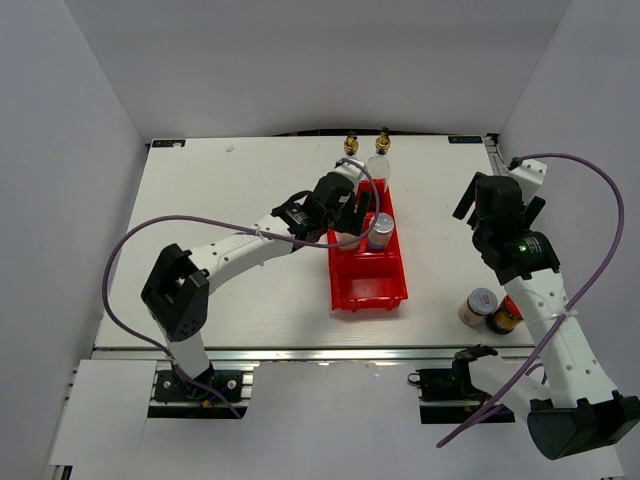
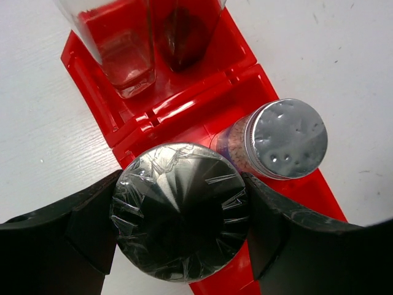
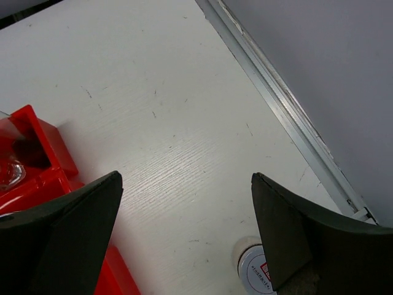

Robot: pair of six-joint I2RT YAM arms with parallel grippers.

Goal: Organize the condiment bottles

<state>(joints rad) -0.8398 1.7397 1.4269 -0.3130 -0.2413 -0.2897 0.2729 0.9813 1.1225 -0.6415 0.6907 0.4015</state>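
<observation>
While the left gripper is reaching into the red bin at the tabletop's centre, the white-lidded jar and red-capped brown jar are standing upright by the right edge, nearer the right gripper. From the left wrist, fingers are closely flanking a silver-capped bottle; it is clamped between them. From the right wrist, jaws are gaping, empty, the white-lidded jar peeking beside one finger.

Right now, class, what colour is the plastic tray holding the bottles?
The compartmented plastic tray is red; top external view.
</observation>
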